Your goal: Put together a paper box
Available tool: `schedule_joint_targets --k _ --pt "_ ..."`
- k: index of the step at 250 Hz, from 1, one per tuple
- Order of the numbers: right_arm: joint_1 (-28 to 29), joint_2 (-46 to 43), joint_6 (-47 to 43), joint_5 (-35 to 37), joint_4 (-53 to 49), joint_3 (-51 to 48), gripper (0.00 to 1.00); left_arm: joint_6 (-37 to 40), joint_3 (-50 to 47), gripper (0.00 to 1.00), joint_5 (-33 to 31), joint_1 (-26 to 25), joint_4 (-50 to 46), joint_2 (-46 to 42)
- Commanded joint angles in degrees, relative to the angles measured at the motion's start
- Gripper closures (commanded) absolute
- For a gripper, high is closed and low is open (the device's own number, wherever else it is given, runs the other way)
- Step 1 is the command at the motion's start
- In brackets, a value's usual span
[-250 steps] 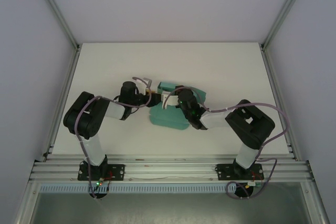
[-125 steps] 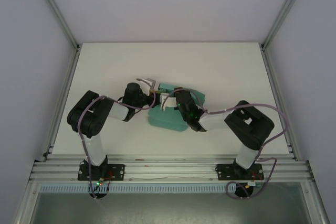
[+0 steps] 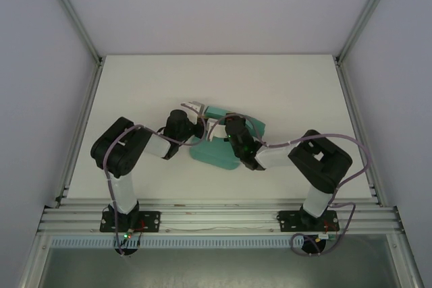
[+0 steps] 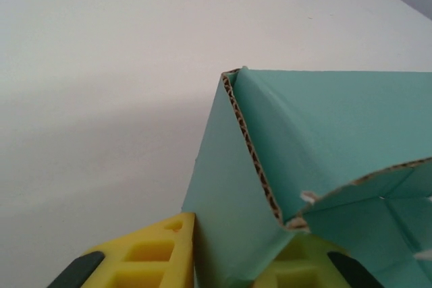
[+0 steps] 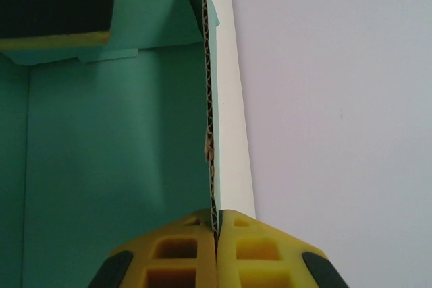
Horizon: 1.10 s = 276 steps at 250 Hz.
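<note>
The teal paper box (image 3: pixel 217 150) sits about mid-tabletop (image 3: pixel 135 85) in the overhead view, half folded up with both arms on it. The left pincer (image 3: pixel 197 111) comes in at the box's 10 o'clock corner. On its wrist camera the yellow fingers (image 4: pixel 145 257) sit on either side of an upright corrugated wall of the box (image 4: pixel 317 139), not yet tight against the card, so I'd call the left pincer (image 4: pixel 226 264) still closing on that wall (you can see the raw fluted edge running up to the corner). The right arm reaches in from 4 o'clock, and the right pincer (image 3: pixel 227 126) is over the middle of the box. Its own camera shows the right pincer (image 5: pixel 217 234) pressed together on a thin wall edge of the box (image 5: pixel 101 153), with the wall standing straight up toward 12 o'clock and the box's inside at 9 o'clock.
</note>
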Motion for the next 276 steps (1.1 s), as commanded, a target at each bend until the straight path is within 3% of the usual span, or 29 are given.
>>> schedule_joint_targets --k 1,17,45,58,86,120,155,167,181,189,238,276 --pt "1.6 -0.9 3.4 -1.6 -2.9 -1.3 1.0 2.3 -1.5 0.83 -5.0 -1.4 4.5 0.8" --pt "1.8 -1.4 4.7 -1.5 -3.3 -1.3 0.99 3.1 -2.0 0.84 -6.2 -1.9 5.3 0.7" --pt "1.9 -3.4 9.0 -1.2 -5.6 -1.3 0.87 5.0 -2.5 0.86 -7.7 -2.7 5.5 0.6" --pt "2.0 -5.1 11.5 -1.4 -7.9 -1.2 0.78 5.7 -2.8 0.88 -8.0 -3.1 5.6 0.6" --pt "2.0 -10.2 19.1 -3.0 -15.2 -1.1 0.47 6.5 -3.5 0.88 -7.9 -3.4 6.3 0.6" --pt "2.0 -17.9 31.3 -4.6 -18.8 -4.0 0.37 6.5 -4.2 0.88 -7.7 -3.5 6.8 0.4" --pt "1.9 -27.9 43.2 -12.1 -24.4 -6.9 0.26 6.6 -4.8 0.88 -7.2 -3.8 8.5 0.8" --pt "1.8 -30.8 47.1 -15.2 -26.5 -6.9 0.14 6.7 -4.9 0.88 -7.0 -3.8 8.7 0.8" --pt "0.9 -32.9 51.6 -19.1 -28.1 -6.5 0.1 6.7 -4.9 0.88 -6.9 -4.0 9.1 0.9" --pt "0.2 -33.1 55.2 -19.7 -28.3 -6.0 0.01 6.8 -4.9 0.88 -6.7 -4.0 9.3 1.0" --pt "-7.6 -29.8 71.1 -21.6 -35.4 4.6 0.0 7.1 -4.8 0.88 -6.9 -4.5 9.5 1.4" --pt "-11.1 -19.6 73.9 -22.5 -46.1 17.4 0.0 6.8 -4.6 0.88 -7.5 -4.7 9.6 1.6"
